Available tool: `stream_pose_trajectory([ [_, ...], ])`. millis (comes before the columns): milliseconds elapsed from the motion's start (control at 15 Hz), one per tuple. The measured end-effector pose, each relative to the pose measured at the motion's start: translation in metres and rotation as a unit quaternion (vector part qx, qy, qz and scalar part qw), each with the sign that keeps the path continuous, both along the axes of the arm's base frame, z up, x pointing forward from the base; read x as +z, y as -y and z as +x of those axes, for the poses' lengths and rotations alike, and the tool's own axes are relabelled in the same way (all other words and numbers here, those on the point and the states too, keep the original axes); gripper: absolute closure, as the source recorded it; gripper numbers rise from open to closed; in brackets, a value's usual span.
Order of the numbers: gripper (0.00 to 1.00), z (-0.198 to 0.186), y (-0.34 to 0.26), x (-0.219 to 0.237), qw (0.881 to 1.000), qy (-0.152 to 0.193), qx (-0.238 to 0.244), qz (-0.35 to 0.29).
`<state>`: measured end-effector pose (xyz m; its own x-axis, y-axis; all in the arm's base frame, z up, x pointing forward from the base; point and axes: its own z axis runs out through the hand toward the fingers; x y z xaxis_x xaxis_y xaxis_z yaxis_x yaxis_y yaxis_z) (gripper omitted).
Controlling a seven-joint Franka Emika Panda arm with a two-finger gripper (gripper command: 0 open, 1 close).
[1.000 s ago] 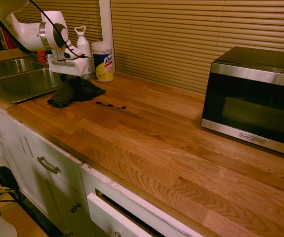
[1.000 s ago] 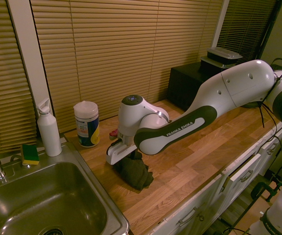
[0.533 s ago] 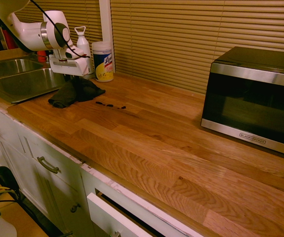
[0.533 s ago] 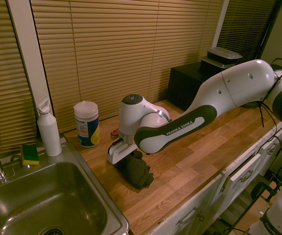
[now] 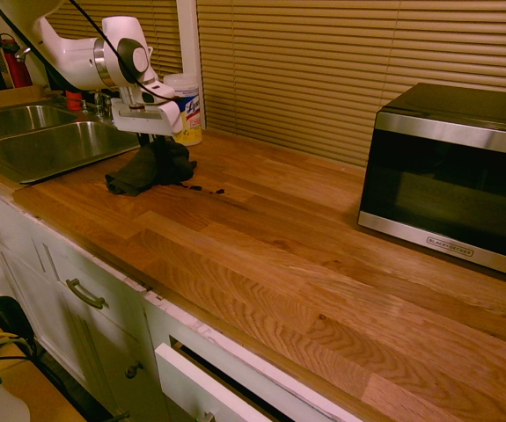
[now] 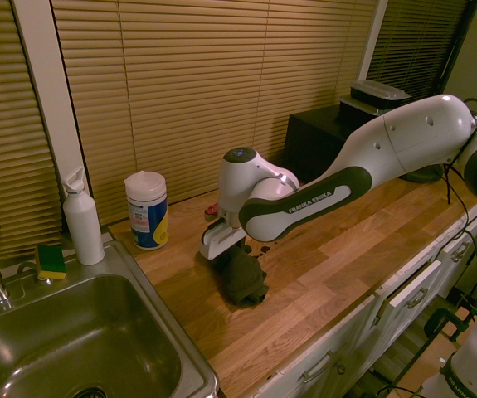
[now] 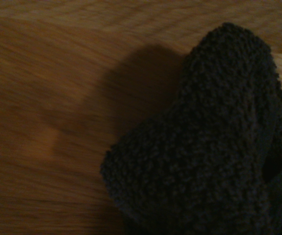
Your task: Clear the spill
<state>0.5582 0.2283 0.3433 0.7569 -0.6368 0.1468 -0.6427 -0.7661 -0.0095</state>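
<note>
Pinching the dark grey terry cloth (image 5: 151, 169) at its peak, the white two-finger gripper (image 5: 158, 139) is clamped shut on it — so its hem drags the wooden counter (image 5: 305, 264) toward the tiny dark crumbs (image 5: 201, 188).

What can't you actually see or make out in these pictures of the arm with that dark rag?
- Claw tips: buried in the cloth in both outside views.
- The spill: tiny specks in the first outside view and, beside the cloth under the arm, in the second.
- Wrist view: only blurred wood and cloth; no specks visible.
- Wipes canister: small print unreadable.
- Sink: cut off by the edge.
</note>
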Motion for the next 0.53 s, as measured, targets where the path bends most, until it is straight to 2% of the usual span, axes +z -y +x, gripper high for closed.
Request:
stream_pose_trajectory([
  [533, 1.0, 0.016, 0.104, 0.008, 0.999, 0.002, -0.042, -0.015],
])
